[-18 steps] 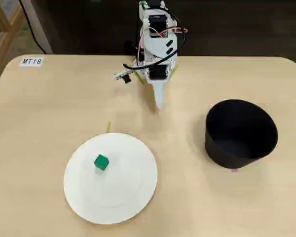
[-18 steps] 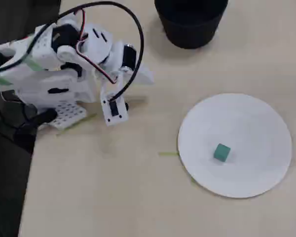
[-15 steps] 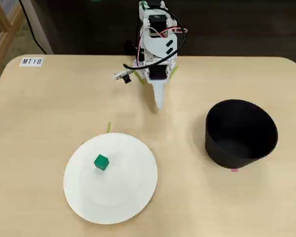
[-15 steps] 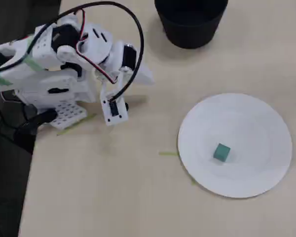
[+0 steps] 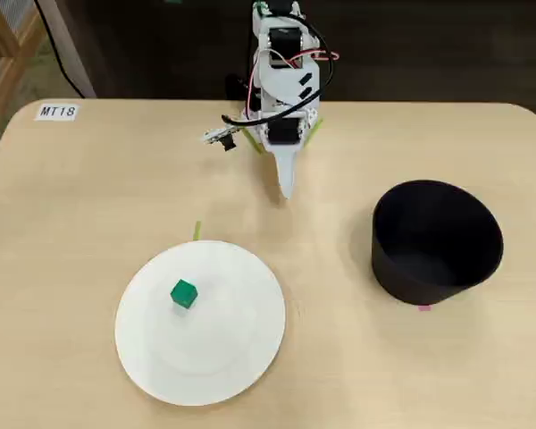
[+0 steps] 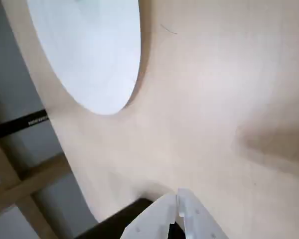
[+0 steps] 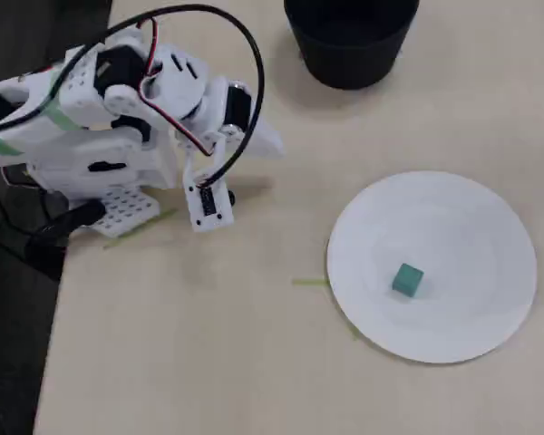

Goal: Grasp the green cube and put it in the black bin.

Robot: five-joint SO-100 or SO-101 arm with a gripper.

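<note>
Lower left in a fixed view, a bright green cube [image 5: 184,294] sits on a plain white plate [image 5: 241,357]. At right stands a matte black bin [image 5: 436,241]. The table [image 5: 89,197] is pale beige; the arm [image 5: 284,85] is white with red and black wires.

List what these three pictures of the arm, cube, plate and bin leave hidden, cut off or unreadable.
- Green cube: outside the wrist view, which catches only part of the white plate.
- Black bin: its top is cut by the upper edge in a fixed view; its floor is too dark to read.
- Gripper: cropped by the wrist view's bottom edge.
</note>
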